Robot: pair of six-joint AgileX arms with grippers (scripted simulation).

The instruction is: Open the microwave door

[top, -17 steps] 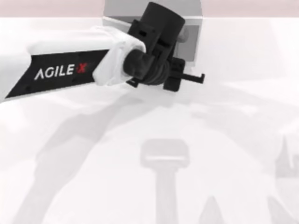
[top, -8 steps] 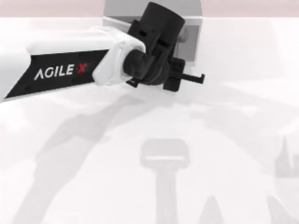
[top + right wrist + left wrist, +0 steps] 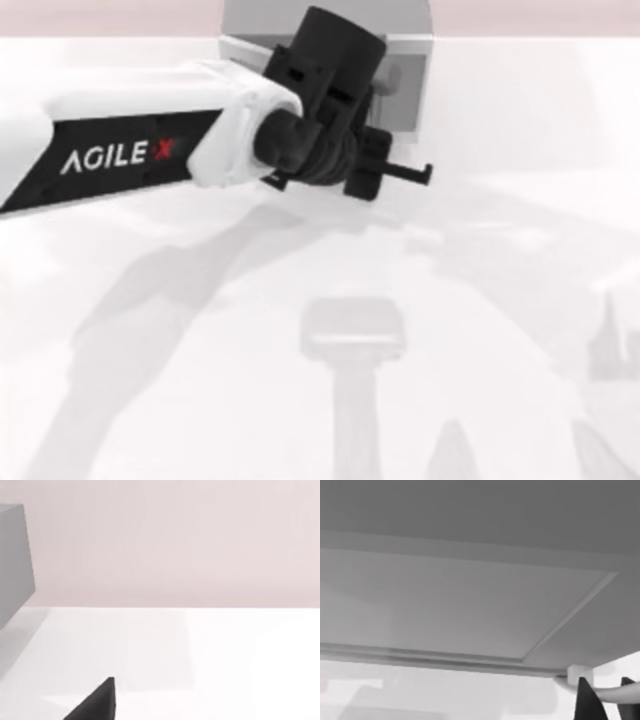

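Microwave [image 3: 410, 60]: table's 12 o'clock edge. Door [image 3: 460, 605]: apparently barely open; swing remains. Left gripper [image 3: 395, 170]: fingers straddling the pale handle [image 3: 580, 672], grip unconfirmed. Right arm: parked, off view.

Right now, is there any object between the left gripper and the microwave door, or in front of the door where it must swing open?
Nothing visible. The left gripper is already at the microwave door, its fingertips beside the pale handle. The table before the microwave shows only shadows.
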